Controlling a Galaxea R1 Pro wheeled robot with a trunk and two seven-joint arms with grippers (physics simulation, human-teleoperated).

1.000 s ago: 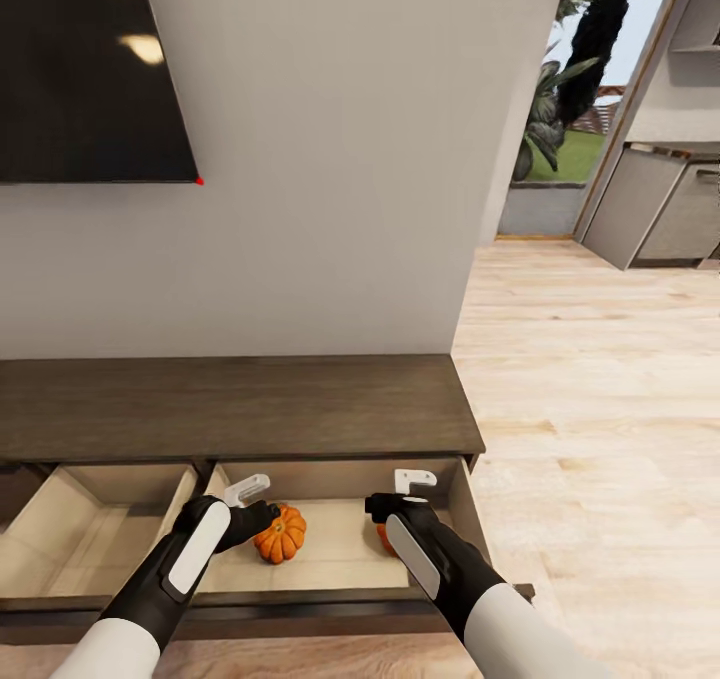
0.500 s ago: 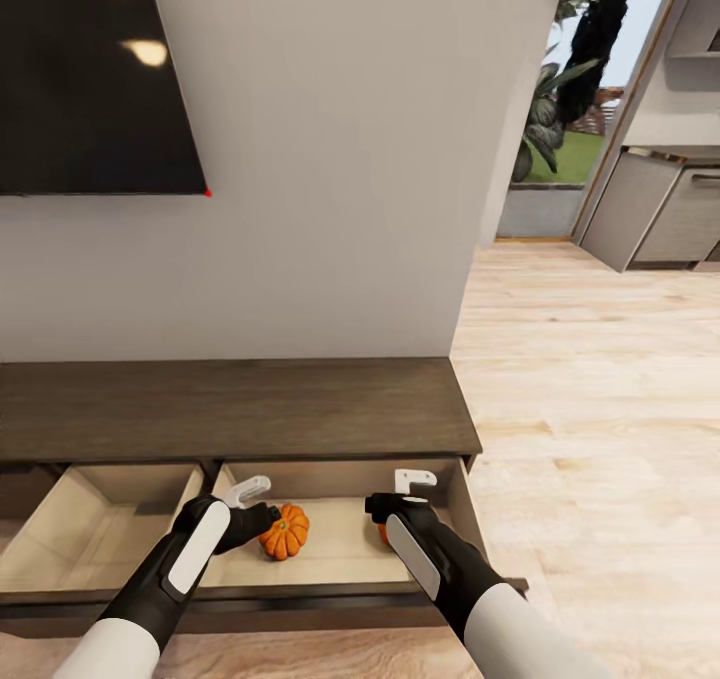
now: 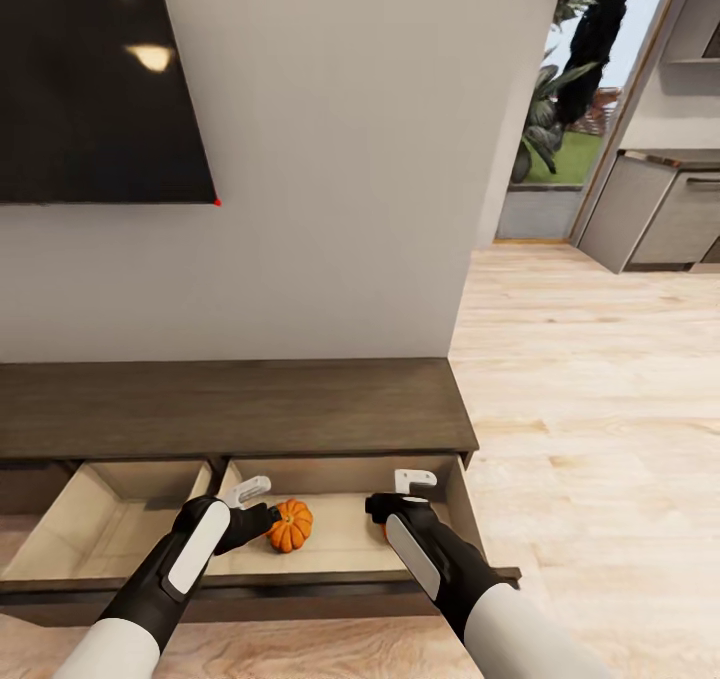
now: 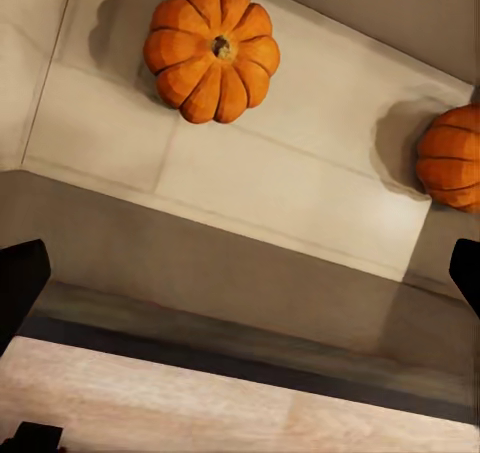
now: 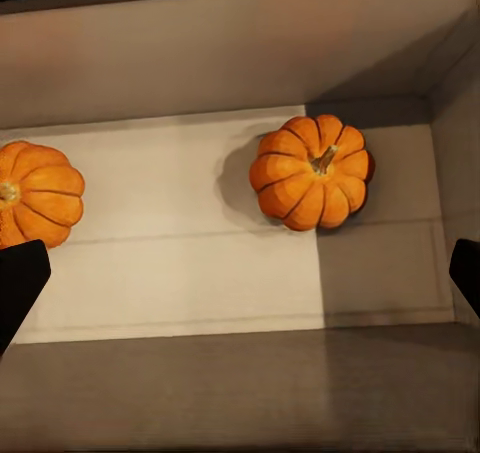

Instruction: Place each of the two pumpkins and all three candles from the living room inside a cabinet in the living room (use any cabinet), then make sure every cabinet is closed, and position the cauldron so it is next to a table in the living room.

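1. Pale wooden floor (image 3: 600, 409) and a grey wall with a dark TV screen (image 3: 90, 79) fill the head view. Below the wall stands the long dark cabinet (image 3: 230, 409) with two drawers pulled out. The left hand (image 3: 262, 504) hangs over the right drawer (image 3: 345, 549), just beside one pumpkin (image 3: 291, 526) that lies on the pale drawer floor. The right hand (image 3: 398, 499) hangs near the drawer's right wall and hides most of the second pumpkin. How the fingers stand I cannot tell from this view.

2. From the left wrist view, the near pumpkin (image 4: 211, 49) and the second pumpkin (image 4: 450, 156) both rest on the drawer floor, well apart. The dark fingertips (image 4: 20, 283) sit at the far edges of the picture, so this hand is spread wide and holds nothing.

3. From the right wrist view, the second pumpkin (image 5: 311, 171) lies near the back corner, the other one (image 5: 38, 195) at the picture's edge. The fingertips (image 5: 18, 278) are again far apart and empty.

4. I judge that both pumpkins are already placed. No candles are visible here. The next move probably calls for lifting both hands clear of the drawer, then fetching the candles before the drawers are pushed shut.
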